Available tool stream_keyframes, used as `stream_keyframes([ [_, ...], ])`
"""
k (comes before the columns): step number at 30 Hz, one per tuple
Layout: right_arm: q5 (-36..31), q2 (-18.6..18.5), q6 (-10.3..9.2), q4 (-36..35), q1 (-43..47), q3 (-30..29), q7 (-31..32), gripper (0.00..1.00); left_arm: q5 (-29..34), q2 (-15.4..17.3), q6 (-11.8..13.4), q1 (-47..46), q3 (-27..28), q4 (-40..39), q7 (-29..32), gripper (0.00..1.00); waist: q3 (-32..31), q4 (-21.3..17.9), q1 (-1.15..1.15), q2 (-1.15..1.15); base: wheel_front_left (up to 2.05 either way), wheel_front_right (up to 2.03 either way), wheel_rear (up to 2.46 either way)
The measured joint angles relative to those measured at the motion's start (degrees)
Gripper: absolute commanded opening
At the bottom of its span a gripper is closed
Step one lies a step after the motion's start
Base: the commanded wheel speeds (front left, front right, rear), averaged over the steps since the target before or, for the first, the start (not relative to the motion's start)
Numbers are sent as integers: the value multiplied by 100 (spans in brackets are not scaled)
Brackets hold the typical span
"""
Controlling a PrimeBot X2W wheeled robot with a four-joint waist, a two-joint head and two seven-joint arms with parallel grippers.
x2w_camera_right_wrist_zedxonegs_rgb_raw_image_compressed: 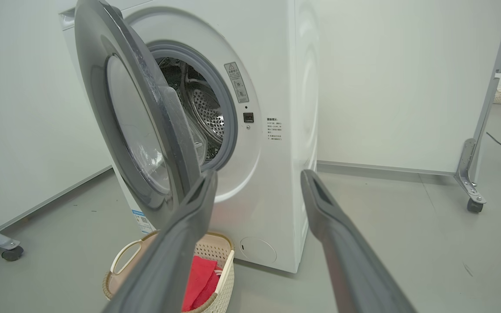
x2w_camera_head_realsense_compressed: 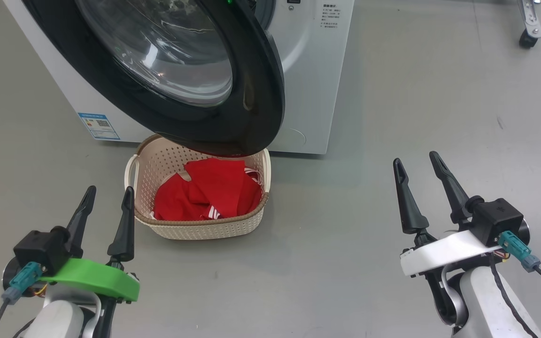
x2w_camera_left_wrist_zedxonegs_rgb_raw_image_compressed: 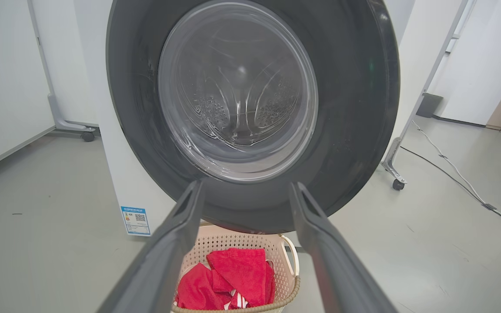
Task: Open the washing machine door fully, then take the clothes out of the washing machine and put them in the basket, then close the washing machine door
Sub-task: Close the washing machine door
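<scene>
The white washing machine (x2w_camera_head_realsense_compressed: 308,84) stands at the top, its black-rimmed glass door (x2w_camera_head_realsense_compressed: 251,94) swung partly out over the basket (x2w_camera_head_realsense_compressed: 204,227). Red clothes (x2w_camera_head_realsense_compressed: 209,192) with white stripes lie inside the cream basket. My left gripper (x2w_camera_head_realsense_compressed: 108,195) is open and empty, low at the left, just left of the basket. My right gripper (x2w_camera_head_realsense_compressed: 416,162) is open and empty at the right, away from the machine. In the left wrist view the door (x2w_camera_left_wrist_zedxonegs_rgb_raw_image_compressed: 355,108) faces me above the basket (x2w_camera_left_wrist_zedxonegs_rgb_raw_image_compressed: 283,265) and clothes (x2w_camera_left_wrist_zedxonegs_rgb_raw_image_compressed: 233,278). The right wrist view shows the door (x2w_camera_right_wrist_zedxonegs_rgb_raw_image_compressed: 124,126) ajar, the steel drum (x2w_camera_right_wrist_zedxonegs_rgb_raw_image_compressed: 207,113), basket (x2w_camera_right_wrist_zedxonegs_rgb_raw_image_compressed: 220,256) and clothes (x2w_camera_right_wrist_zedxonegs_rgb_raw_image_compressed: 200,278).
Grey floor spreads around the machine. A blue sticker (x2w_camera_head_realsense_compressed: 99,126) marks the machine's lower left. A wheeled frame leg (x2w_camera_head_realsense_compressed: 529,28) stands at the top right; another caster (x2w_camera_right_wrist_zedxonegs_rgb_raw_image_compressed: 472,204) and white partition panels sit behind. Cables (x2w_camera_left_wrist_zedxonegs_rgb_raw_image_compressed: 459,174) run along the floor on the right.
</scene>
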Motion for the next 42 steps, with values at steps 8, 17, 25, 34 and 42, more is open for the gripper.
stream_keyframes([
  [8,-1,14,1,7,27,16,0,100,170,-146,32,37,108,-85,-1,100,-27,19,0,0,0,0,0],
  [17,-24,14,43,1,27,9,0,100,313,-279,32,93,247,-194,-1,100,-1,43,0,0,0,0,0],
  [25,-40,15,43,-1,27,0,0,100,447,-344,10,146,346,-238,-1,100,11,50,0,0,0,0,0],
  [34,-42,15,44,-2,27,-9,0,100,536,-474,-69,176,416,-245,-1,100,25,61,0,0,0,0,0],
  [42,-99,-42,52,-16,27,112,0,0,617,-526,-149,211,424,-260,-1,100,97,91,0,0,0,0,0],
])
